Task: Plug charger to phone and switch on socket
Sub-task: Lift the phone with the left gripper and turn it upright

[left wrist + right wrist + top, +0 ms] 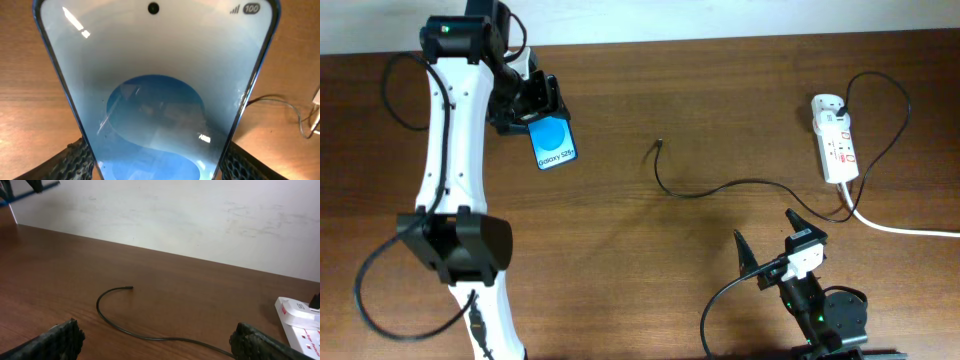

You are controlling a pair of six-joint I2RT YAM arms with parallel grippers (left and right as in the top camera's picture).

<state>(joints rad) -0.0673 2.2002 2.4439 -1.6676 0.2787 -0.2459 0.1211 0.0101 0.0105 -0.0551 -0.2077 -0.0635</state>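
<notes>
My left gripper (532, 105) is shut on the phone (554, 145), a slim phone with a blue screen reading "Galaxy S25", held at the back left. In the left wrist view the phone (157, 85) fills the frame between my fingers (157, 167). The charger, a thin black cable (705, 190), lies on the table with its plug tip (661, 143) free in the middle. It runs to the white socket (835, 140) at the back right. My right gripper (766, 232) is open and empty near the front, before the cable (112, 315). The socket's end (300, 322) shows at the right.
A thick white cord (910, 230) runs from the socket off the right edge. A black loop of arm cable (400, 70) hangs at the far left. A pale wall (175, 215) stands behind the table's far edge.
</notes>
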